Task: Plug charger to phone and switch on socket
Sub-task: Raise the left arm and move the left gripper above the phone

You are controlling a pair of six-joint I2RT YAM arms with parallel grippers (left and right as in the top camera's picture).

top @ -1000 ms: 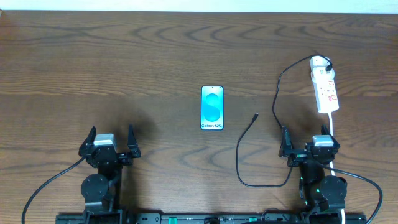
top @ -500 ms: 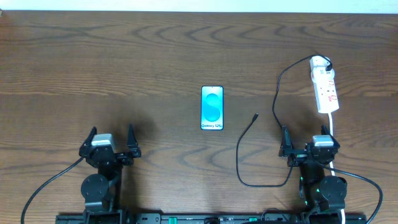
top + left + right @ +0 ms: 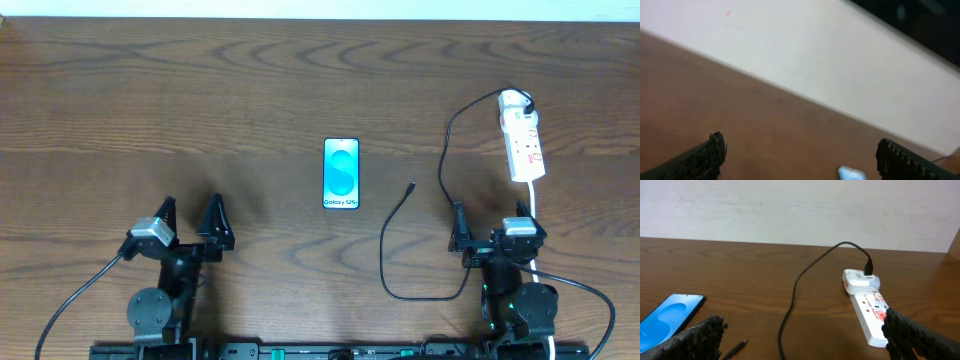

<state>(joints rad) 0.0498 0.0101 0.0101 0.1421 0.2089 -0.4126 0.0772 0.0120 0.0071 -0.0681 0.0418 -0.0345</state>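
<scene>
The phone lies flat mid-table, light-blue screen up; it also shows in the right wrist view and as a blurred corner in the left wrist view. The charger cable loops from a white adapter on the socket; its connector tip lies right of the phone, also in the right wrist view. The socket shows in the right wrist view. My left gripper is open and empty, angled toward the phone. My right gripper is open and empty, below the socket.
The socket's white cord runs down past my right gripper. The table's far edge meets a pale wall.
My left gripper has turned and tilted to the right, toward the phone. The right arm, phone, cable and socket have not moved.
</scene>
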